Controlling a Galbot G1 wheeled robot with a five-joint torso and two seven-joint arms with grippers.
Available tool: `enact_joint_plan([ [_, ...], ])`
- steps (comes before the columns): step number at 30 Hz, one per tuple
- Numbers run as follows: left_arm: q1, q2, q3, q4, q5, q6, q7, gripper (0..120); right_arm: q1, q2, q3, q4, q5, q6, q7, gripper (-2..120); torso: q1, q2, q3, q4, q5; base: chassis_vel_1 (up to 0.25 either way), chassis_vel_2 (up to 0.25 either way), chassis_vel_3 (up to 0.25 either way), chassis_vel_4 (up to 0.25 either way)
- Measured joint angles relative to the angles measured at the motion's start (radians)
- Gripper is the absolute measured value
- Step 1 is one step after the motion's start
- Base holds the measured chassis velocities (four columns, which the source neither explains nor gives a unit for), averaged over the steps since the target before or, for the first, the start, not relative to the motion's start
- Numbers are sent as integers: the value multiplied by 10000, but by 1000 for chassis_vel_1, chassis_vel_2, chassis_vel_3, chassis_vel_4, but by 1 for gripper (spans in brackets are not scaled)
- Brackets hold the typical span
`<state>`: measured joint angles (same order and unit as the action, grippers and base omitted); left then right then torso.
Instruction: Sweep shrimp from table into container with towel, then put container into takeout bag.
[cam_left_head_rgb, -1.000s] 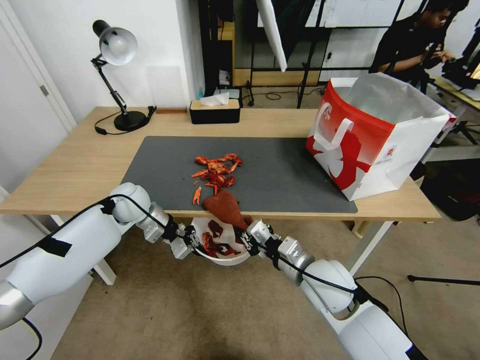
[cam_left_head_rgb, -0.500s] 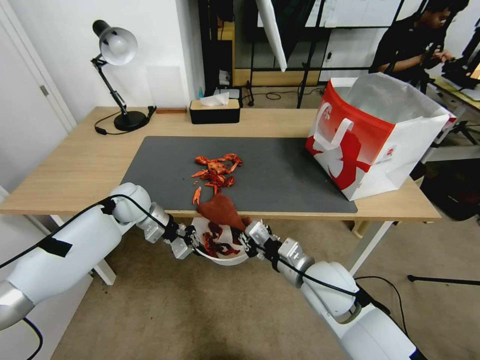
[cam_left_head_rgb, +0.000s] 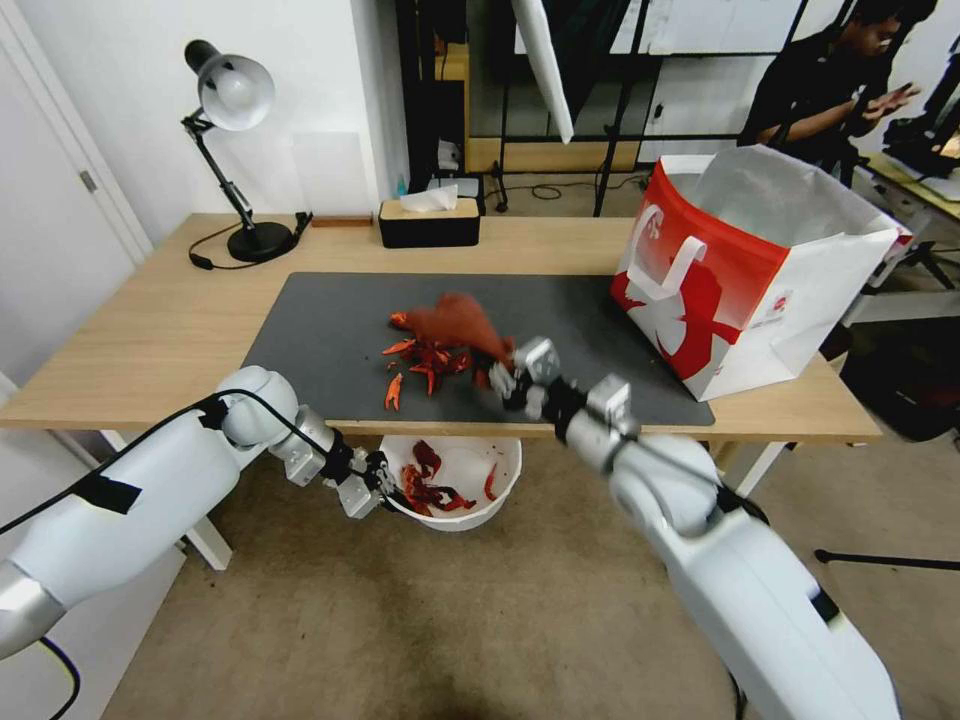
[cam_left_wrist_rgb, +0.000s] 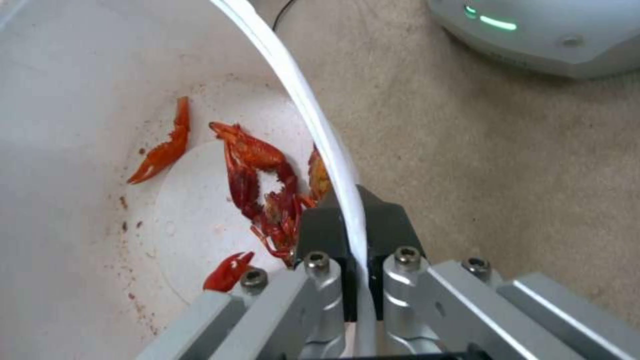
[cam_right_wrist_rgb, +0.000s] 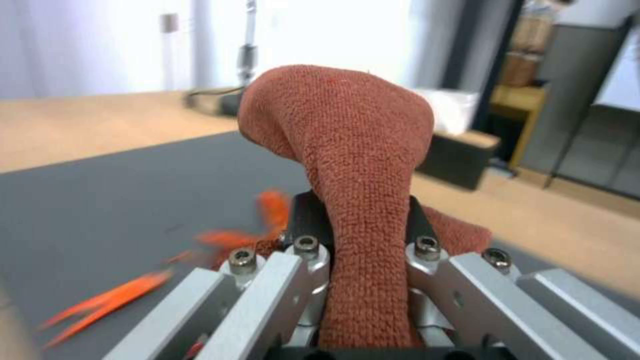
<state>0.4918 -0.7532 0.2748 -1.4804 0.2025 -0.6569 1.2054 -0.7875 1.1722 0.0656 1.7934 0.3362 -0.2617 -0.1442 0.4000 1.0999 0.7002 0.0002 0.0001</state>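
Note:
Several red-orange shrimp (cam_left_head_rgb: 432, 356) lie in a loose pile on the dark mat of the table (cam_left_head_rgb: 160, 330), with more blurred ones (cam_right_wrist_rgb: 107, 300) in the right wrist view. My right gripper (cam_left_head_rgb: 505, 378) hovers over the mat just right of the pile, shut on the rust-red towel (cam_left_head_rgb: 455, 322) (cam_right_wrist_rgb: 347, 165), which hangs above the pile. The white container (cam_left_head_rgb: 480, 505) (cam_left_wrist_rgb: 320, 130) is held below the table's front edge with several shrimp (cam_left_wrist_rgb: 257, 185) inside. My left gripper (cam_left_head_rgb: 372, 482) (cam_left_wrist_rgb: 357, 235) is shut on its rim. The takeout bag (cam_left_head_rgb: 745, 270) stands open at the table's right end.
A black tissue box (cam_left_head_rgb: 428, 220) and a desk lamp (cam_left_head_rgb: 232, 150) stand along the table's far side. Beige carpet floor (cam_left_head_rgb: 450, 620) lies under the container. The mat between the shrimp pile and the bag is bare.
My right gripper has risen from the container at the table's front edge and moved back over the mat with the towel. The left gripper and container stayed put.

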Motion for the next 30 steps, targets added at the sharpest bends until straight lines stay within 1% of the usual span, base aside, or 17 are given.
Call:
enact_joint_plan([
  [1, 44, 26, -60, 3, -1, -16, 1, 0, 459, 119, -58, -542, 52, 150, 88, 6, 2, 0, 0, -1, -1, 0, 0, 0, 0],
  [3, 44, 26, -60, 3, -1, -16, 1, 0, 459, 119, -58, -542, 52, 150, 88, 6, 2, 0, 0, -1, -1, 0, 0, 0, 0],
  [4, 104, 54, -144, 3, -2, -35, 1, 0, 995, 269, -118, -1173, 85, 288, 153, 6, 3, 0, -1, -1, -2, 0, 0, 0, 0],
  [5, 214, 107, -308, 2, -3, -72, 1, 0, 1759, 558, -259, -2251, 68, 389, 161, 6, 2, 0, 0, -1, -3, 0, 0, 0, 0],
  [6, 311, 148, -440, 1, -3, -93, 5, 0, 2190, 788, -379, -3008, -63, 419, 89, 6, 2, 0, 0, 0, -3, 0, 0, 0, 0],
  [7, 311, 148, -440, 1, -3, -93, 5, 0, 2190, 788, -379, -3008, -63, 419, 89, 6, 2, 0, 0, 0, -3, 0, 0, 0, 0],
  [9, 430, 184, -579, -4, 5, -128, 19, 0, 2579, 1075, -475, -3861, -312, 438, -136, 6, 3, 0, 0, 0, -1, 0, 0, 0, 0],
  [10, 430, 184, -579, -4, 5, -128, 19, 0, 2579, 1075, -475, -3861, -312, 438, -136, 6, 3, 0, 0, 0, -1, 0, 0, 0, 0],
  [12, 532, 218, -691, -9, 12, -161, 29, 0, 2899, 1344, -507, -4671, -575, 554, -386, 6, 2, 0, 0, -1, -2, 0, 0, 0, 0],
  [13, 532, 218, -691, -9, 12, -161, 29, 0, 2899, 1344, -507, -4671, -575, 554, -386, 6, 2, 0, 0, -1, -2, 0, 0, 0, 0],
  [16, 663, 257, -839, -15, 21, -201, 60, 0, 3307, 1663, -445, -5647, -991, 767, -759, 6, 2, 0, 0, -1, -2, 0, 0, 0, 0],
  [17, 663, 257, -839, -15, 21, -201, 60, 0, 3307, 1663, -445, -5647, -991, 767, -759, 6, 2, 0, 0, -1, -2, 0, 0, 0, 0],
  [19, 741, 266, -900, -16, 27, -217, 72, 0, 3495, 1800, -376, -6192, -1320, 956, -921, 6, 1, 0, 0, -1, -3, 0, 0, 0, 0],
  [20, 741, 266, -900, -16, 27, -217, 72, 0, 3495, 1800, -376, -6192, -1320, 956, -921, 6, 1, 0, 0, -1, -3, 0, 0, 0, 0],
  [23, 815, 279, -972, 5, 32, -256, 75, 0, 3667, 1977, -261, -6757, -1676, 1258, -979, 6, 1, 1, -1, -3, -2, 0, 0, 0, 0],
  [30, 827, 307, -1038, 39, 31, -295, 76, 0, 3869, 2113, -192, -7358, -1968, 1305, -1256, 6, 0, 1, -2, -1, -2, 0, 0, 0, 0],
])
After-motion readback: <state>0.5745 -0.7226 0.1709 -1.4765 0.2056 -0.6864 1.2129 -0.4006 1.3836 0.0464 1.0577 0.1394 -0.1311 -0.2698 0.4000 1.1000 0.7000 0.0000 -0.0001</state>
